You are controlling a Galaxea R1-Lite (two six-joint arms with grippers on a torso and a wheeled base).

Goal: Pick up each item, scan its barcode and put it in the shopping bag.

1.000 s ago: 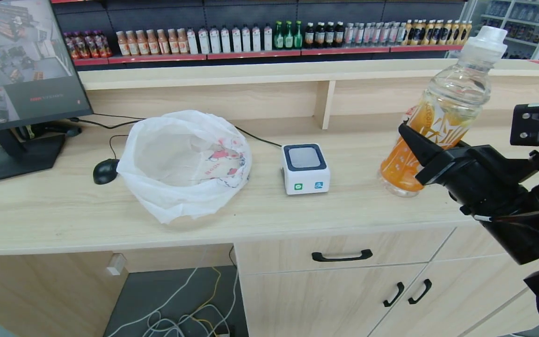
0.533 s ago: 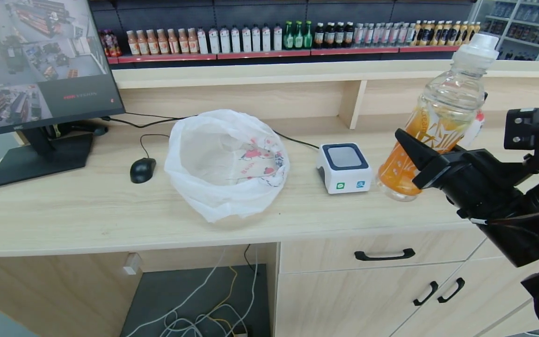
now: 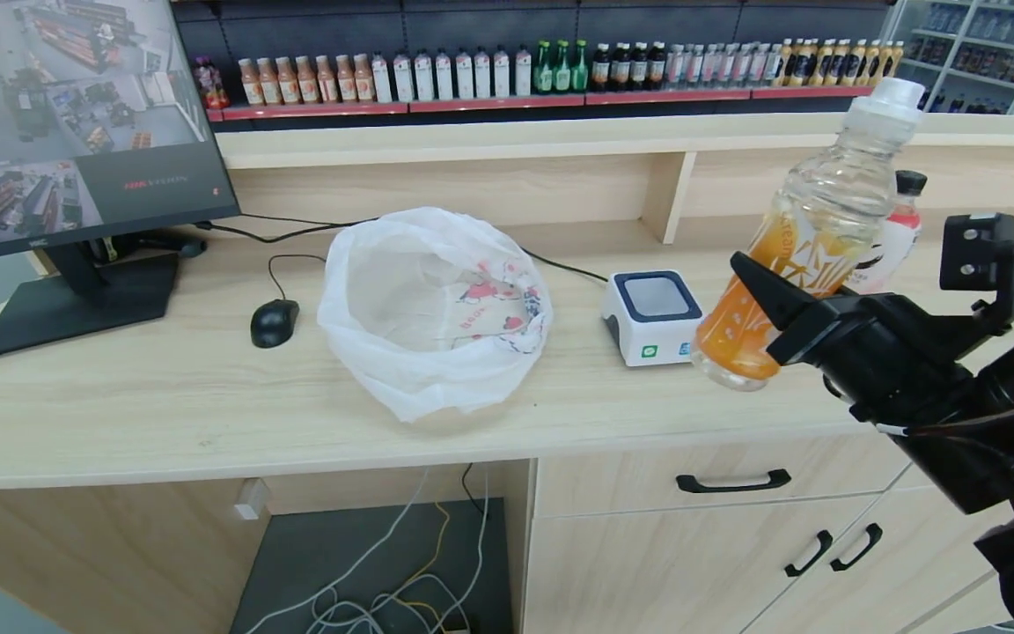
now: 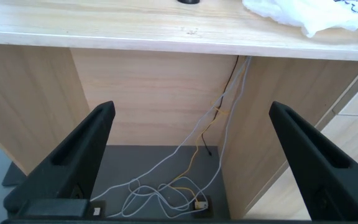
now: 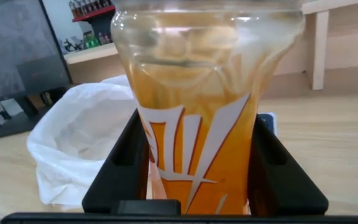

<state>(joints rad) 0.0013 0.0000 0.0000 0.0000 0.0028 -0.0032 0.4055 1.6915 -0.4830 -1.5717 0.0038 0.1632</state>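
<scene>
A wooden bench in a shop holds an open white plastic shopping bag near its middle. Just to the bag's right sits a small white barcode scanner with a dark-framed window on top.

The right pincer is clamped around the lower body of a clear bottle of orange drink with a white cap. The bottle is lifted off the bench and tilted, cap up and leaning away to the right. Its base hangs just beside the scanner's right edge. The right wrist view shows the bottle filling the gap between the two black fingers.

Behind the held bottle, a white bottle with a red label and black cap stands on the bench.

The left pincer is spread wide and holds nothing. It hangs in front of the bench edge, facing loose cables on the floor.

At far left stand a monitor and a black mouse.
</scene>
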